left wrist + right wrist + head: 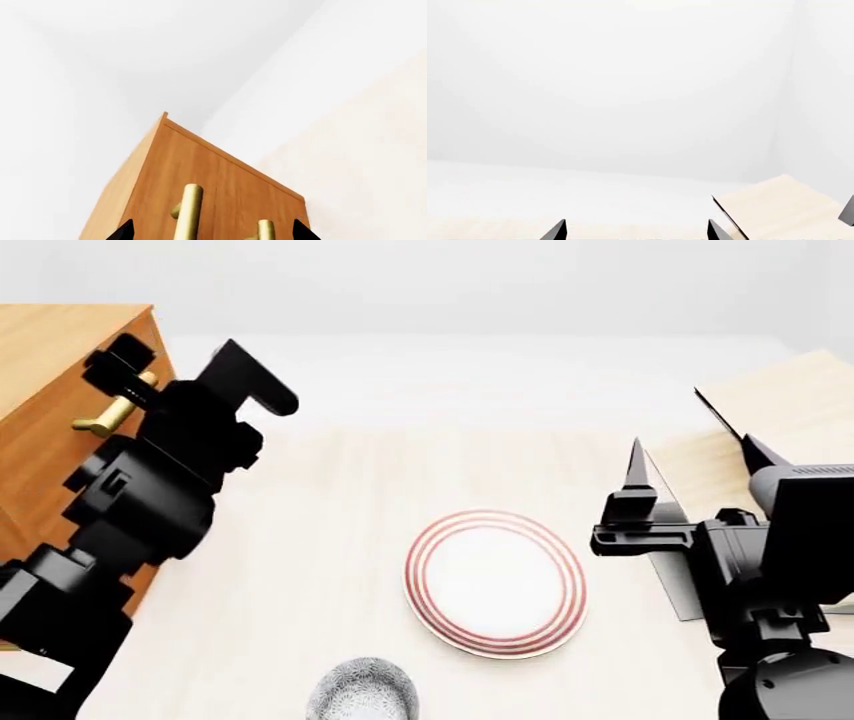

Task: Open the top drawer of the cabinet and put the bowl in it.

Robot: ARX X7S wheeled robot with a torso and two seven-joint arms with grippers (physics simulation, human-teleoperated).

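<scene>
White walls close in a pale wooden table (334,540), which runs from the cabinet (54,390) across to a pale tilted-shelf rack (787,410) on the far side. The cabinet stands at the table's left edge, cut off by the frame; its drawers look shut, though only brass handles (189,210) and part of the front show. Well apart from the cabinet, near mid-table, lies a white plate (497,582) with red rings. The bowl (363,692) sits just beside the plate on its near side, half cropped. The left gripper (212,232) hangs close before the cabinet front with its tips spread wide around the handles. The right gripper (636,231), near the rack, also stands wide, holding nothing.
</scene>
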